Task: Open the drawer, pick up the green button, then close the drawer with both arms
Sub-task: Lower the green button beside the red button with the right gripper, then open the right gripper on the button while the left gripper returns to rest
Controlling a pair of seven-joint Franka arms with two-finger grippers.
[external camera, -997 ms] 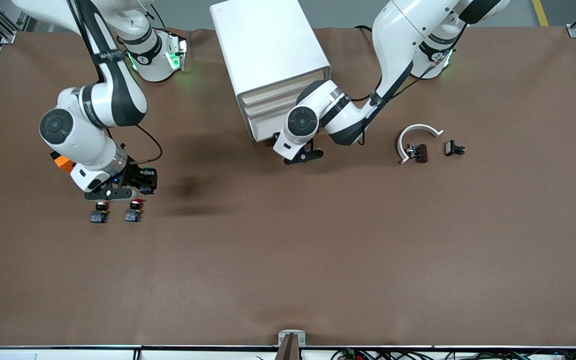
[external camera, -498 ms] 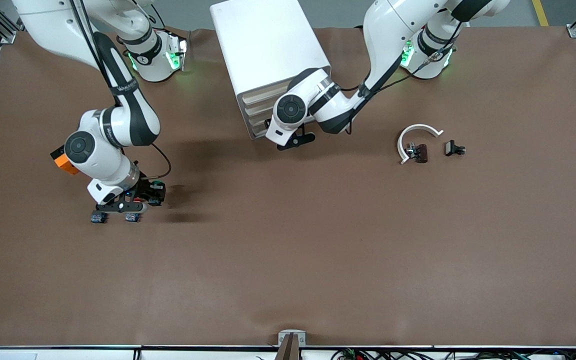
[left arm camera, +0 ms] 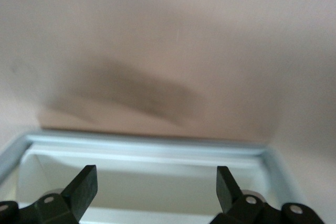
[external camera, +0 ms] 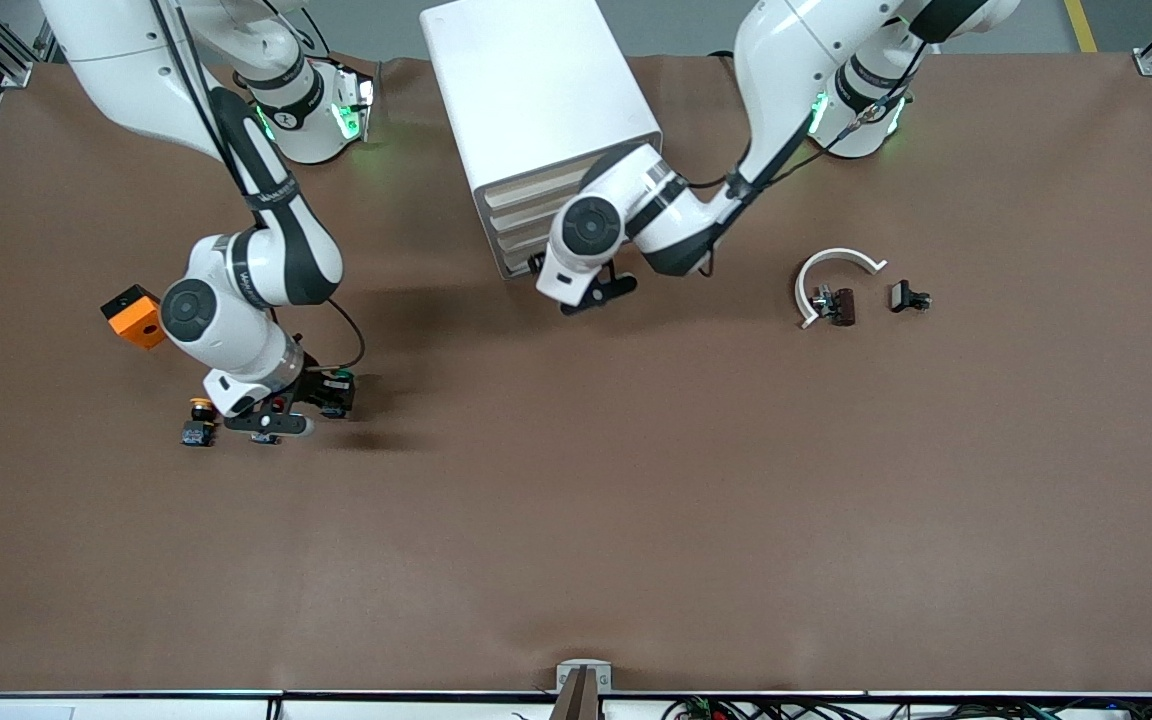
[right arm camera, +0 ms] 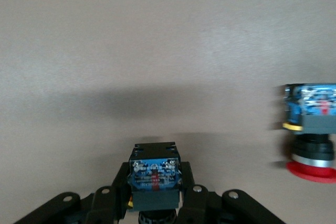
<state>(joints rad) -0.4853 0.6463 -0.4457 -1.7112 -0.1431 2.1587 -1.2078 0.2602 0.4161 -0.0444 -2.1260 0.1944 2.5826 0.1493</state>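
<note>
The white cabinet [external camera: 536,90] stands at the table's back middle. Its drawer [external camera: 514,243], third from the top, looks pushed in about level with the others. My left gripper [external camera: 588,292] is low in front of the cabinet's lower drawers. In the left wrist view it [left arm camera: 156,190] is open and empty, with a white rimmed tray edge [left arm camera: 147,145] between its fingertips. My right gripper [external camera: 281,412] is shut on the green-capped button [external camera: 338,381] just above the table. The right wrist view shows the button's blue and black body [right arm camera: 155,179] between the fingers.
A yellow-capped button [external camera: 200,421] lies toward the right arm's end of the table. A red-capped one [right arm camera: 311,129] lies beside my right gripper. An orange block [external camera: 136,315] lies near them. A white curved piece [external camera: 836,268] and small dark parts [external camera: 908,297] lie toward the left arm's end.
My right gripper carried the green button lower, beside the red-capped button. My left gripper moved in to the cabinet's front, then eased back slightly.
</note>
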